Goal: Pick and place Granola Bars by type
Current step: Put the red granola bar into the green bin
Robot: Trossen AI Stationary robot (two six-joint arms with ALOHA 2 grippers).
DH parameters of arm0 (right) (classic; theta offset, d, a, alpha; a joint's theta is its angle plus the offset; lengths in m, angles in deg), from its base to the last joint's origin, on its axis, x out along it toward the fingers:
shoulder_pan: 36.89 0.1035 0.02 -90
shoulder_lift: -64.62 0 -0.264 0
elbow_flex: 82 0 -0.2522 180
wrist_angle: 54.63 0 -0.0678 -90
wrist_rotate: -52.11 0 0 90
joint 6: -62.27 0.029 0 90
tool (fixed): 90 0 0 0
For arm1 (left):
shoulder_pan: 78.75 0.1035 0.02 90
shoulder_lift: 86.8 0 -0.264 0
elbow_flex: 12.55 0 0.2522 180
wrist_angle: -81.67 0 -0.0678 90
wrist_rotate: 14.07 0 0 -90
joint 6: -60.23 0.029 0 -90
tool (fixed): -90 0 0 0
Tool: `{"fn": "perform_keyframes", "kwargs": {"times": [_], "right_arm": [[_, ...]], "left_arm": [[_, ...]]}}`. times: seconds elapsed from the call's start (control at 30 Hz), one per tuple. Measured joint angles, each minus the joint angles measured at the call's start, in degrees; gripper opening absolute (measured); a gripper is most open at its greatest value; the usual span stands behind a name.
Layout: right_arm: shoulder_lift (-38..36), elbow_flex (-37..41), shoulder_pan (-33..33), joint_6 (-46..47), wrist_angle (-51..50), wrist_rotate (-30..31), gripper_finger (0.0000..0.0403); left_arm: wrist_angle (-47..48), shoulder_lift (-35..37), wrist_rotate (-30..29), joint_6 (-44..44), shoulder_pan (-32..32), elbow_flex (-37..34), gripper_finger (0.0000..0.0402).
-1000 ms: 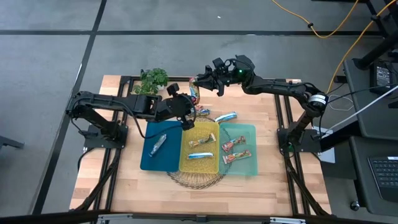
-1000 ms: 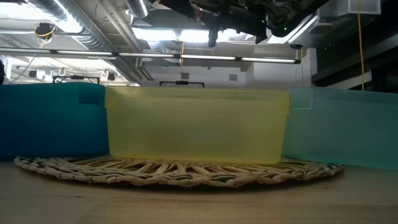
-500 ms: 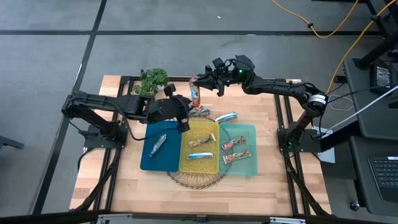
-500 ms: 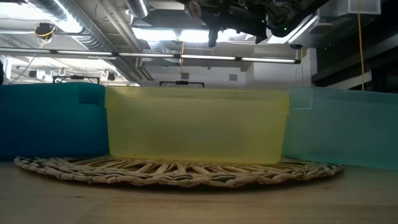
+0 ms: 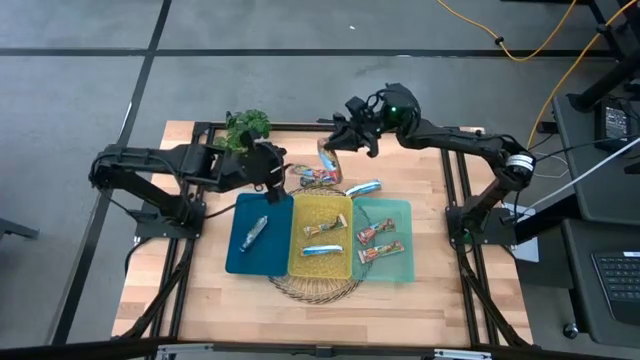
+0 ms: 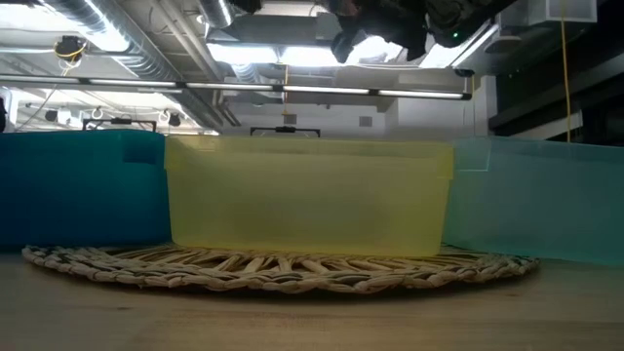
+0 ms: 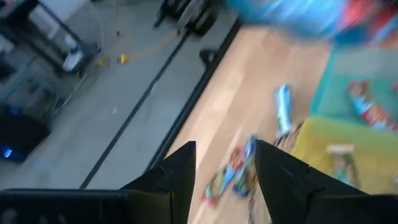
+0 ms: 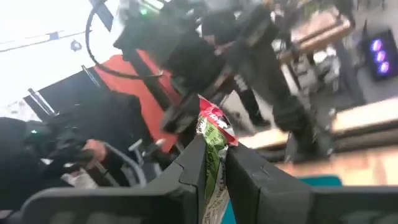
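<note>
My right gripper [image 5: 338, 141] hovers above the table's far middle, shut on a red-and-green granola bar [image 5: 326, 158]. My left gripper [image 5: 275, 180] stands open beside the far edge of the blue tray [image 5: 236, 258], holding nothing. In its wrist view, loose bars [image 7: 233, 177] lie on the wood beyond the open fingers. On the table are two bars [image 5: 315, 177] and a blue-white bar [image 5: 363, 187]. A silvery bar [image 5: 252, 232] lies in the blue tray, a blue-white bar and a green-and-red bar in the yellow tray [image 5: 300, 262], and red bars [image 5: 378, 243] in the teal tray [image 5: 404, 215]. My right gripper pinches the bar between its two fingers [image 8: 244, 167], across the wrapper's width. The bar's red end [image 8: 214, 122] sticks out beyond the fingertips. The fingers reach in from the table's right side, roughly level. The bar is lifted clear of the table.
A green leafy plant [image 5: 247, 127] stands at the far left, close to my left arm. The three trays sit side by side on a woven mat [image 5: 318, 287]. In the low view their walls [image 6: 307, 195] fill the middle. Bare wood lies toward the near edge.
My left gripper has drawn back from the yellow tray's far left corner toward the table's left and far edges. My right gripper has moved nearer and slightly toward the table's right edge, carrying the red-and-green bar along, clear of the table.
</note>
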State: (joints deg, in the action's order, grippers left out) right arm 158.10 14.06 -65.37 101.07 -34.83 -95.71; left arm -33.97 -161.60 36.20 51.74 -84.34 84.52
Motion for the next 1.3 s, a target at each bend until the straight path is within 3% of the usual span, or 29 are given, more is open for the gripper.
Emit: {"fn": "perform_keyframes", "kwargs": {"times": [0.17, 0.23, 0.4, 0.6, 0.73, 0.97, 1.3], "right_arm": [[-4.56, -0.01, 1.96, -7.27, -19.97, -1.08, 0.0055], [-7.00, -0.02, 3.19, -12.82, -31.13, 1.53, 0.0055], [-13.11, 0.00, 7.17, -22.74, -59.02, 19.28, 0.0055], [-17.80, 0.00, 13.86, -20.56, -76.88, 39.03, 0.0055], [-18.38, 0.35, 18.18, -16.38, -81.76, 49.12, 0.0055], [-17.32, 7.63, 23.75, -13.25, -80.20, 57.59, 0.0055], [-16.93, 24.18, 25.39, -9.38, -66.29, 57.92, 0.0055]], "left_arm": [[6.48, 0.07, 0.72, -6.90, 2.15, -2.17, 0.0151], [9.19, -0.04, 0.83, -9.75, 3.02, -3.28, 0.0151], [10.31, -0.04, 0.83, -12.35, 4.57, -7.12, 0.0150], [9.36, 0.00, 0.83, -10.35, 6.46, -10.00, 0.0148], [9.23, -0.04, 0.81, -8.06, 7.90, -11.05, 0.0148], [7.72, -0.04, 0.77, -3.02, 8.76, -11.08, 0.0146], [7.37, -0.04, 1.79, -1.20, 8.68, -11.10, 0.0143]]}}
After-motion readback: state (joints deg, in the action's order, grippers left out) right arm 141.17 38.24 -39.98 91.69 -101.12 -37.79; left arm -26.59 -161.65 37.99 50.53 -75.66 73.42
